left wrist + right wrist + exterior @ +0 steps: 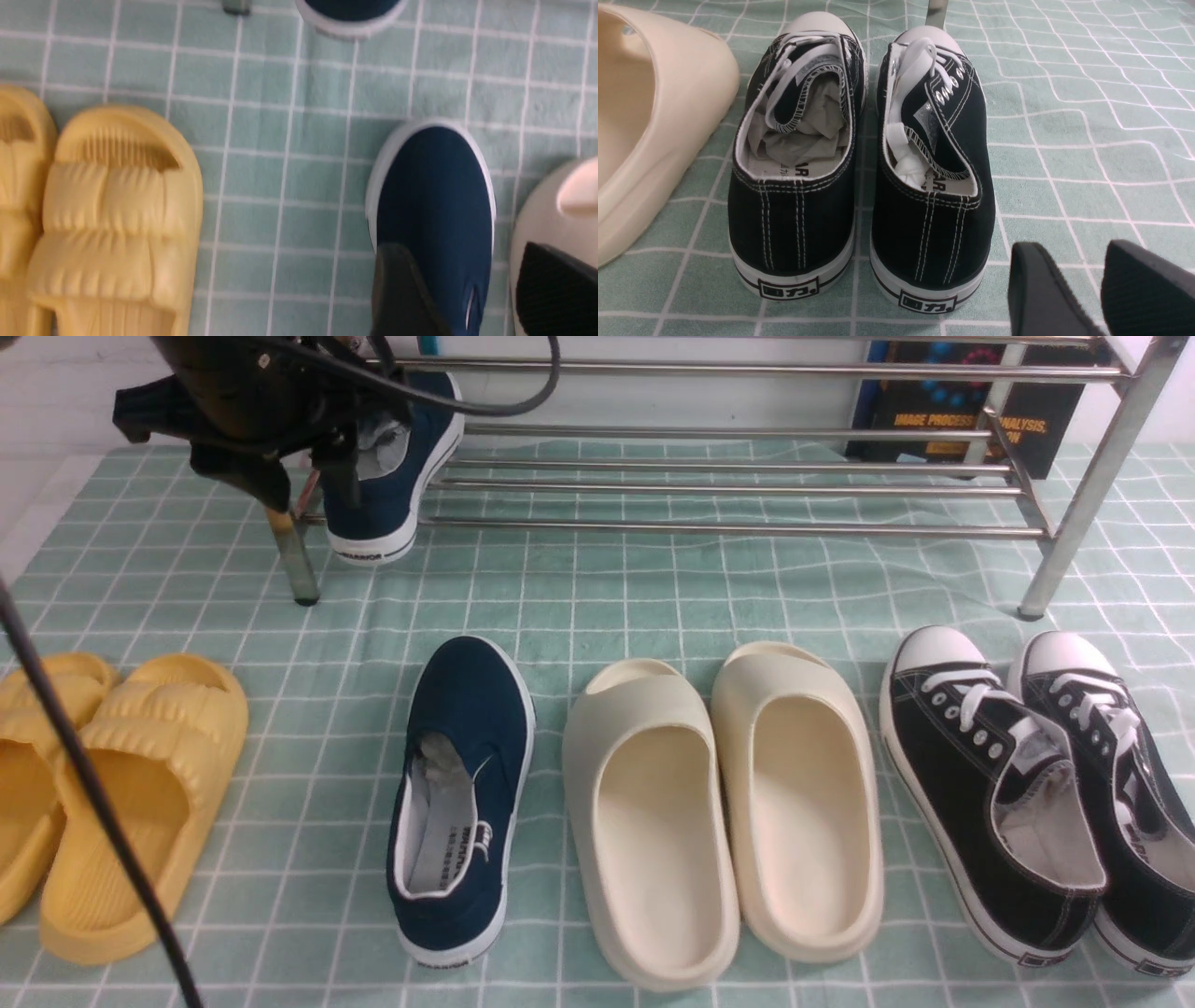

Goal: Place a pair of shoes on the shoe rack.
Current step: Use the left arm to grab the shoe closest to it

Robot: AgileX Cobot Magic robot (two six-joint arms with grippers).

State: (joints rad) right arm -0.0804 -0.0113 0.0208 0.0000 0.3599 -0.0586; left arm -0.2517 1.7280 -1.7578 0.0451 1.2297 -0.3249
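Halfway there: one navy shoe (387,495) is on the rack (728,529), a bit tilted I think. My left gripper (462,261) is part open and empty. The other navy shoe (462,803) is down on the cloth (653,588).

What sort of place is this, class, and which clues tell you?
Probably a staged mock-up of a home entryway: a chrome shoe rack on a green checked cloth, cream slides lined up before it, a textbook behind.

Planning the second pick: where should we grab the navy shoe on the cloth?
I'd pinch the navy shoe by its collar wall near the heel, from above, one finger inside. It sits sole-down, opening up; the paper stuffing fills only the front.
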